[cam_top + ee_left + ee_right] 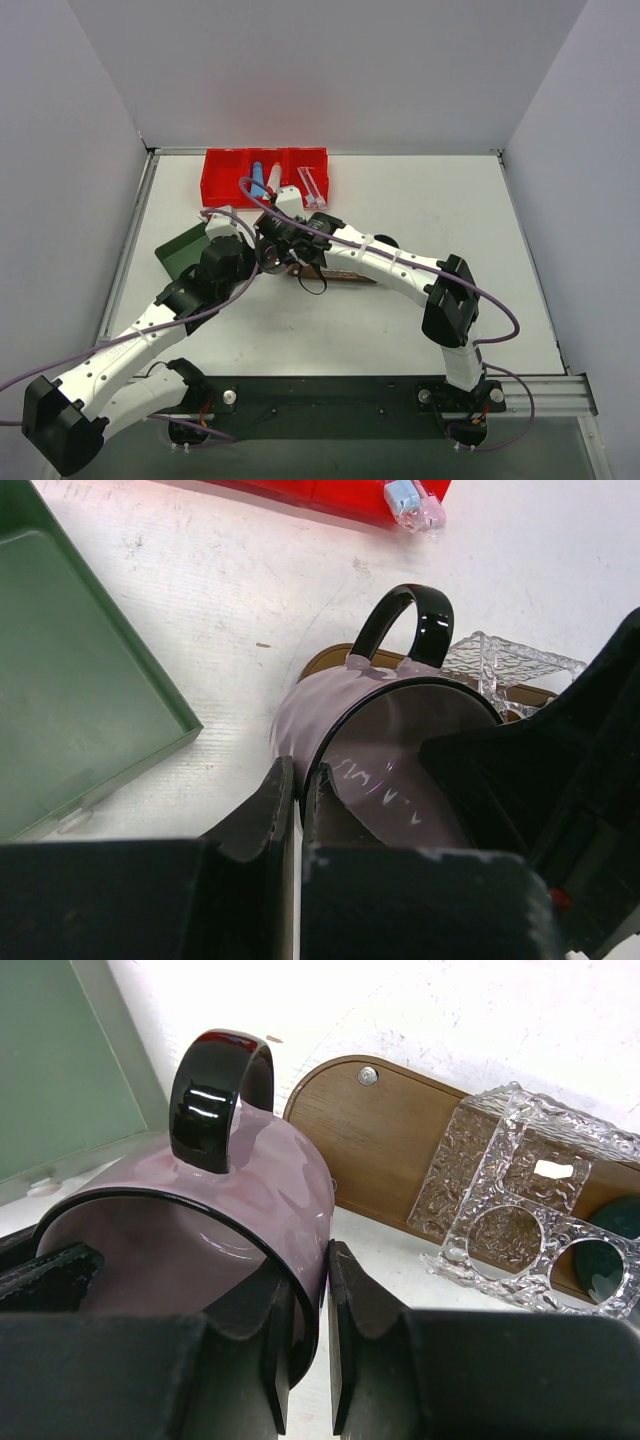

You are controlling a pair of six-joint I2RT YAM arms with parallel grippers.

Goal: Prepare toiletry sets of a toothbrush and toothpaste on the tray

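The right gripper [308, 1335] is clamping the mug [270, 1195] by its rim, the left gripper [298, 800] seemingly likewise. The mug is judged rigid, slippery and breakable, with the tray [375, 1150] lying just beyond.

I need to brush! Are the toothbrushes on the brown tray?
No, both toothbrushes lie in the red bin, away from the tray.

Round lilac mug [275, 1195]: ceramic by its look, its smooth glaze throwing soft reflections. Its looped black handle [215, 1100] is shining harder, near mirror-glossy.

Dark brown oval wooden tray [375, 1150] is showing fine grain under a satin finish. Its small round stud [368, 1075] is glinting like metal.

Clear rectangular holder [520, 1185] is looking pebbled; glass or plastic, cannot tell.

Dark green box [70, 670] is reading as matt plastic, and the red bin [330, 500] as glossy plastic.

White table [230, 590] is looking matt and scuffed.

Black fingers [375, 1330] of the right gripper [310, 1265] are looking matt, faintly grainy.
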